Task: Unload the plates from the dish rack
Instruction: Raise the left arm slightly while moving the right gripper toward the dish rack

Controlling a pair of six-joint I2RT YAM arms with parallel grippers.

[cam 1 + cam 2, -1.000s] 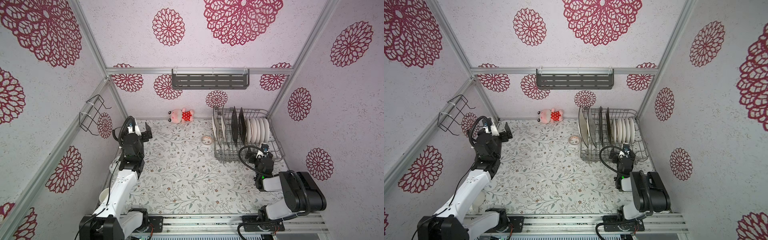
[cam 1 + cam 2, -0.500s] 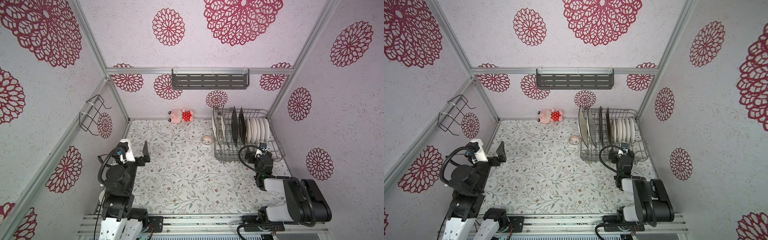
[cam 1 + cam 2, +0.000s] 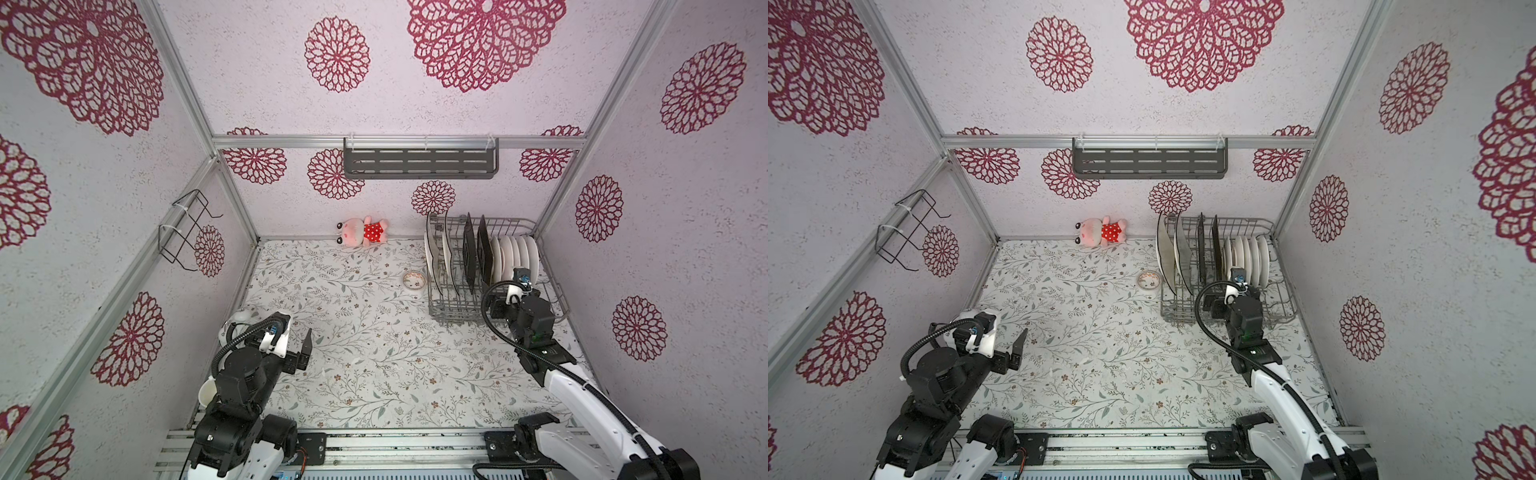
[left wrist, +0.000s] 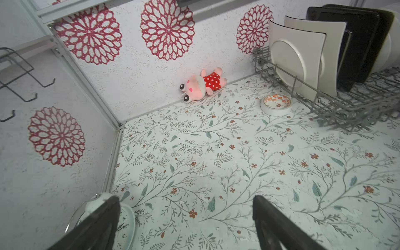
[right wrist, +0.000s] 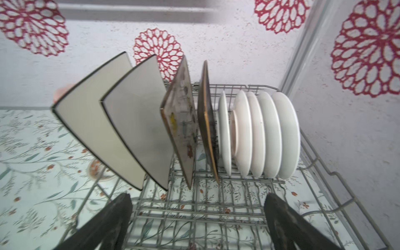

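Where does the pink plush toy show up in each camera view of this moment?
In a top view: pink plush toy on the tabletop against the back wall, left of the dish rack.
In a top view: likewise, at the wall's foot.
Left wrist: lying at the wall's foot, short of the rack.
Right wrist: only a pink blur behind the outermost square plate, probably it.
Shared landmark: the dish rack.

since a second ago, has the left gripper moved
Yes. In a top view the left gripper has drawn back, away from the pink plush toy and toward the front rail.
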